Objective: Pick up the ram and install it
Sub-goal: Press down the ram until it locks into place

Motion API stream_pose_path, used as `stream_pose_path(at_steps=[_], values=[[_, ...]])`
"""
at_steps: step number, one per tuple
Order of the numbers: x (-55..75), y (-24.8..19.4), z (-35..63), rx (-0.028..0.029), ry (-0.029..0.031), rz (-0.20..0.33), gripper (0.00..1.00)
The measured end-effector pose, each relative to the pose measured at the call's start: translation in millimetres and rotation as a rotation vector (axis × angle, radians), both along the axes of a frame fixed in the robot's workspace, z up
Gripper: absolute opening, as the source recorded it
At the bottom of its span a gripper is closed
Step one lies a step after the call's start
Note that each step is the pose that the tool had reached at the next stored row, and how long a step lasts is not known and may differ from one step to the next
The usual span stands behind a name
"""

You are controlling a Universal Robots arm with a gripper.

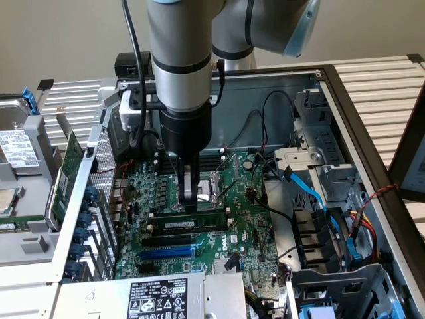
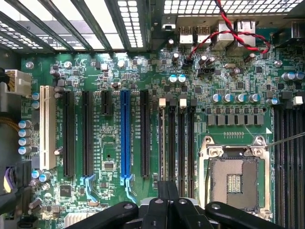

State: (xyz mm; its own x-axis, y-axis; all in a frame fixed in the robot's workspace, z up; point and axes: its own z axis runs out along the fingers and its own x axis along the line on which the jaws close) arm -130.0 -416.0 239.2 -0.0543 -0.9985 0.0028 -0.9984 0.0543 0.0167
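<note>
The ram (image 1: 189, 222), a long green stick with a white label, stands on edge in a memory slot on the motherboard (image 1: 246, 226) inside the open computer case. My gripper (image 1: 190, 199) comes straight down onto it, its shut fingertips at the stick's top edge near the middle. Whether they touch it I cannot tell. In the wrist view the shut fingers (image 2: 167, 191) point along the row of black memory slots (image 2: 177, 138), with nothing gripped between them.
The empty CPU socket (image 1: 216, 183) (image 2: 233, 179) lies just beyond the memory slots. A blue slot (image 2: 125, 133) and black expansion slots are alongside. A green expansion card (image 1: 66, 176) stands outside the case at the exterior view's left. Blue cables (image 1: 312, 193) and drive bays crowd the right.
</note>
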Motion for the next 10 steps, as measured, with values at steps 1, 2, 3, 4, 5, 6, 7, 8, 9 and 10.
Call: stream_pose_path(at_steps=[1,2,3,4,5,6,7,8,9,10], values=[[-0.1,0.1,-0.3,0.0,0.0,0.0,0.11],[-0.1,0.1,-0.5,-0.0001,0.0,0.001,0.11],[-0.3,0.2,-0.8,-0.0002,0.0,0.002,0.11],[-0.6,0.3,-1.0,-0.0003,0.0001,0.004,0.11],[-0.7,0.5,-1.2,-0.0003,0.0,0.008,0.11],[-0.9,0.5,-1.4,-0.0004,0.0001,0.012,0.11],[-0.9,0.5,-1.6,-0.0003,0.0,0.016,0.11],[-0.9,0.5,-1.6,-0.0004,0.0001,0.021,0.11],[-0.9,0.5,-1.8,-0.0004,0.0,0.025,0.11],[-0.9,0.5,-2.0,-0.0004,-0.0001,0.028,0.11]])
